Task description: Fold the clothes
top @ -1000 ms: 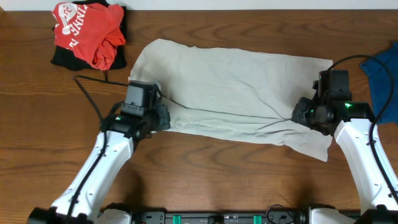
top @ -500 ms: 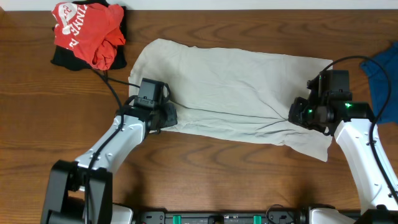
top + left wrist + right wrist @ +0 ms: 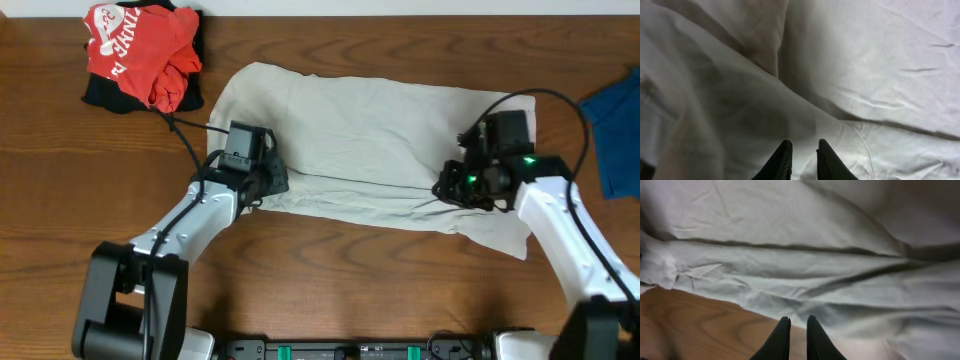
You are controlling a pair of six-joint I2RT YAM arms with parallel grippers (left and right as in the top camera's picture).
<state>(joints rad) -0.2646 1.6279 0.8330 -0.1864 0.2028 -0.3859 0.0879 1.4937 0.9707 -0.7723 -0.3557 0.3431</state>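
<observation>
The clothes are one large pale beige shirt [image 3: 370, 130], spread wrinkled across the middle of the wooden table [image 3: 330, 280]. My left gripper [image 3: 268, 180] sits at the shirt's left edge. In the left wrist view its jaws [image 3: 802, 145] stand nearly together with nothing between them, and a raised fold is draped at the left. My right gripper [image 3: 445, 190] hovers above the shirt's right part, where creases run together. In the right wrist view it [image 3: 797, 320] is shut and empty above the hem, next to bare wood.
A red garment with white lettering [image 3: 140, 50] lies on a black cloth at the back left corner. A blue cloth [image 3: 615, 130] lies at the right edge. A black cable [image 3: 190, 130] runs from the left arm towards the red garment.
Both grippers have closed further above the shirt. The left gripper has moved right and slightly back; the right has moved left, and the creases have stayed in place.
</observation>
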